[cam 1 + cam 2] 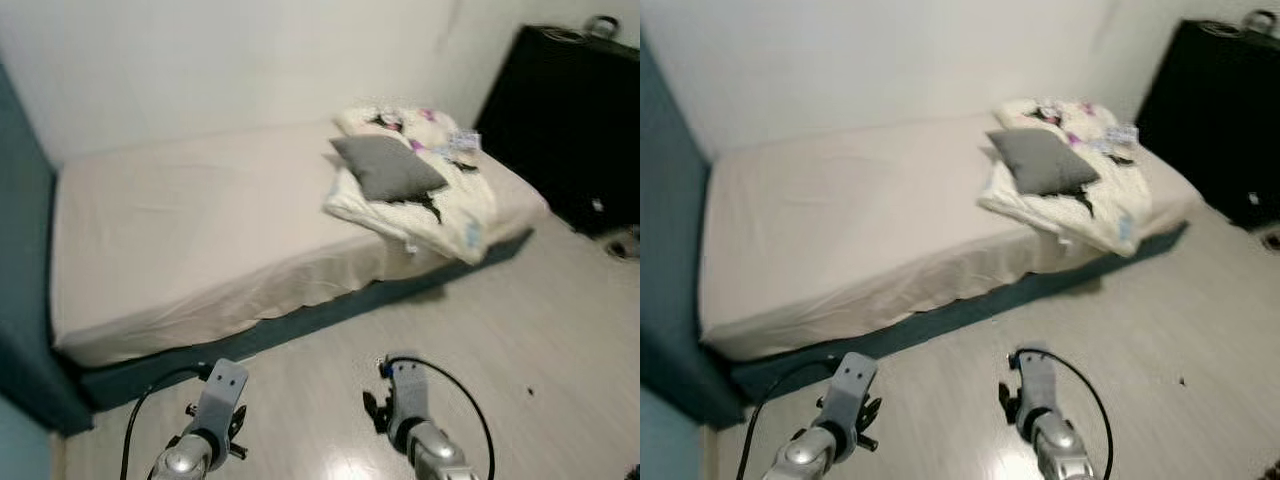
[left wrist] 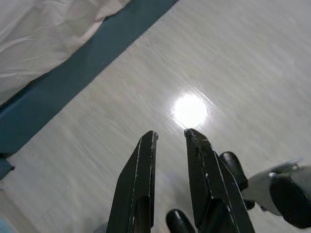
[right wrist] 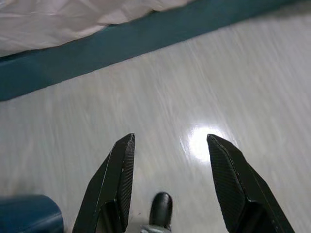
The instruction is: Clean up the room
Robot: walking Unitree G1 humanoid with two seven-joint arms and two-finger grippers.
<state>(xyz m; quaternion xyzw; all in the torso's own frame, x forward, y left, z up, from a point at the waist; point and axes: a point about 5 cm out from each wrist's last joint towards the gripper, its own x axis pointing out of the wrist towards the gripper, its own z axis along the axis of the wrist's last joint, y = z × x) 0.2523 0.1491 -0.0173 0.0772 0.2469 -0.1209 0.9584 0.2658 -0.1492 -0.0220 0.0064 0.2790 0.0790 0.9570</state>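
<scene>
We see the room evenly and fairly brightly lit from above. A round white glare spot sits on the glossy floor [image 2: 190, 110] in the left wrist view, and again right of center in the right wrist view. A paler sheen shows at the bottom center of the head views. Both head views are soft with motion blur; the patterned blanket [image 1: 440, 190] and the dark cabinet [image 1: 570, 120] at upper right lose detail. The cabinet reads nearly black. A shadow lies under the bed's edge [image 1: 300, 320]. The wrist views' floor grain streaks slightly.
</scene>
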